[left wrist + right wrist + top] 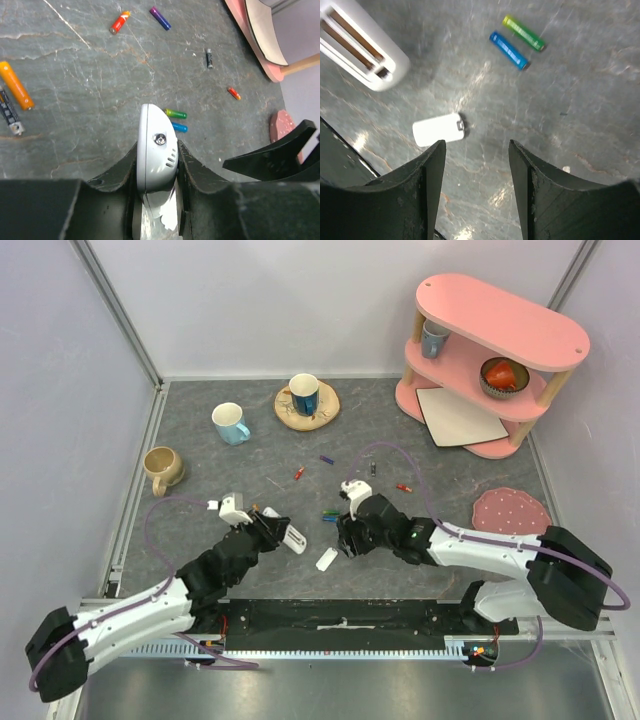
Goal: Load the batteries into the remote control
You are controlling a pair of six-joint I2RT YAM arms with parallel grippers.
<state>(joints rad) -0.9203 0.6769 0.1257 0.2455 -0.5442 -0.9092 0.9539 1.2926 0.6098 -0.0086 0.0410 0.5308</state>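
My left gripper (280, 530) is shut on the white remote control (294, 538), held edge-up between the fingers in the left wrist view (156, 150). Its open battery compartment shows in the right wrist view (360, 47). My right gripper (343, 538) is open and empty above the table (476, 145). The white battery cover (437, 129) lies just beyond its left finger. A green battery (523, 33) and a blue battery (508, 50) lie side by side ahead. More batteries lie scattered: red (119, 22), purple (160, 18), dark (209, 58), small red (233, 93), orange (16, 85).
A tan mug (162, 468), a light-blue mug (231, 423) and a dark-blue mug on a round coaster (305, 398) stand at the back. A pink two-level shelf (490, 360) stands at the back right, a pink spotted mat (511, 510) in front of it.
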